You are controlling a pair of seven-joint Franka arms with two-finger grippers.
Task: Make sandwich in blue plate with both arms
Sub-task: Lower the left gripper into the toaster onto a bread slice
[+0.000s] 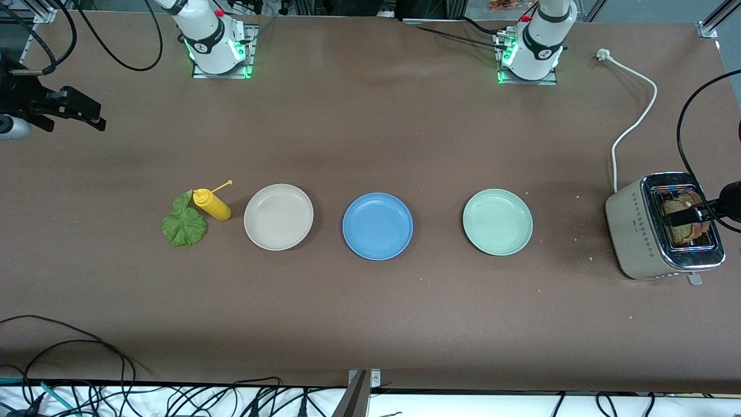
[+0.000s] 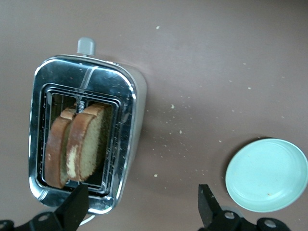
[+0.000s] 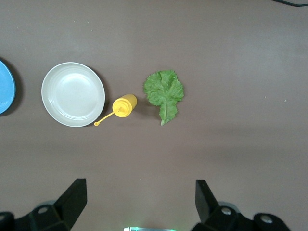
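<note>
While both of my arms hang up off the brown table, nothing of the sandwich has reached the plates. At the left arm's end of the table stands the toaster, its steel top open, and two brown bread slices stand upright side by side, one in each slot. My left gripper hovers over the toaster, fingers spread wide and holding nothing, one fingertip over the toaster's rim and the other over bare table near the pale green plate. Three plates lie in a row across the middle of the table, well apart from each other. The blue plate sits between the pale green one and the beige plate, with nothing on it. My right gripper hangs over bare table at the right arm's end, fingers also spread and empty. Just beside the beige plate, toward the right arm's end, a yellow squeeze bottle stands next to the lettuce leaf, which lies flat on the table. Crumbs dot the table between the toaster and the pale green plate.
</note>
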